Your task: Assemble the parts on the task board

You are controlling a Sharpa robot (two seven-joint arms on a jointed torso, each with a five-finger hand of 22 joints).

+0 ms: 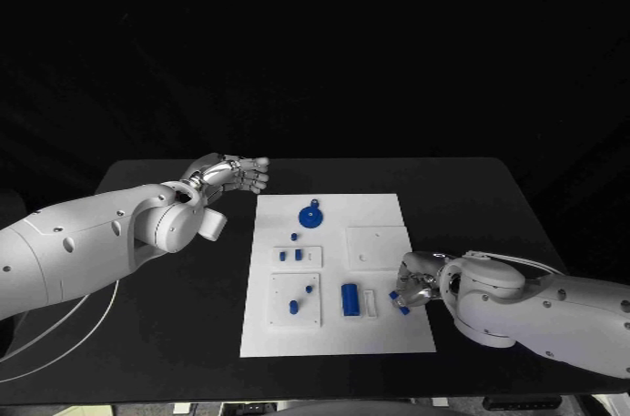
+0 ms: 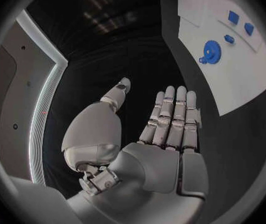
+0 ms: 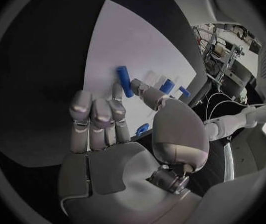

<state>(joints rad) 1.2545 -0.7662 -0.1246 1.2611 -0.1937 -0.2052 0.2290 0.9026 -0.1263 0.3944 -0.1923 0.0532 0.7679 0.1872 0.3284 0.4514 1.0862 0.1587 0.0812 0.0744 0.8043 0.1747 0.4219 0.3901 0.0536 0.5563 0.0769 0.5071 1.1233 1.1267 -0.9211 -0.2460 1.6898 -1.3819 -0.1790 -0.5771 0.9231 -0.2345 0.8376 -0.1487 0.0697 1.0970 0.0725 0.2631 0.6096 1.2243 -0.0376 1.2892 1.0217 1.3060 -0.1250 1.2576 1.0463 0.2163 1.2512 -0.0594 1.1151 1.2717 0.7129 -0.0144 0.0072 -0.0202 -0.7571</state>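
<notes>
A white task board (image 1: 381,343) carrying blue parts (image 1: 350,299), among them a blue gear (image 1: 309,218), lies on a black table (image 1: 157,343) between two silver hands (image 1: 234,173) on white arms (image 1: 66,252).

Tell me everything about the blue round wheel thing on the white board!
The blue gear is a flat round wheel with little teeth around its rim and a small tab sticking out on one side. It looks like plastic. It lies flat on the far part of the white task board, close to a small blue peg. Nothing touches it but the board. The left hand hovers off to the side over the black table, fingers straight, holding nothing.
</notes>
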